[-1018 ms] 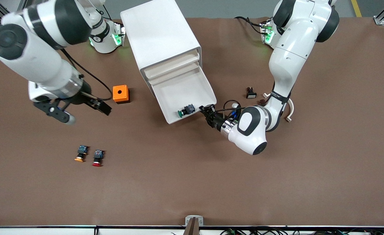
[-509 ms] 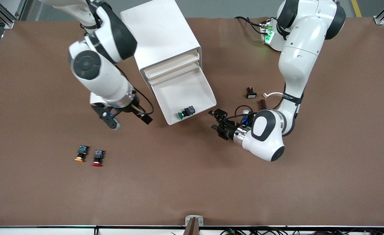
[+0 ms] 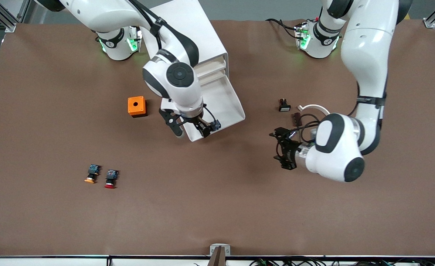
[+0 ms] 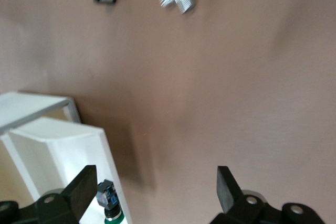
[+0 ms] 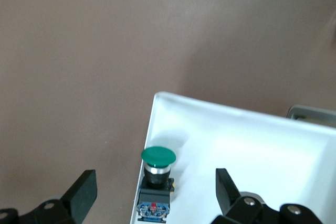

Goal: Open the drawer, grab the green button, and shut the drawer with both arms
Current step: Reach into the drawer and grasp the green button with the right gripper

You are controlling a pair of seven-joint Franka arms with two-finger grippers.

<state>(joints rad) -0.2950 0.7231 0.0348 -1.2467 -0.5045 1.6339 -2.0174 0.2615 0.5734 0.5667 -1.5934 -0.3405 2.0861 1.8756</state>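
With the shallow white plastic drawer already pulled out of the white boxy single-drawer cabinet, counts as first step done. Further toward the right arm's end of the brown table: yellow-orange-capped switch, red-capped switch, orange box, all untouched. Right gripper spread wide, holding nothing, poised over the drawer's front corner and the small green-capped push-button switch lying inside near the front wall. Still to do, judging from this: grasp and lift out the button, then push the drawer shut. Left gripper open and empty over bare table, well apart from the drawer, moving farther away.
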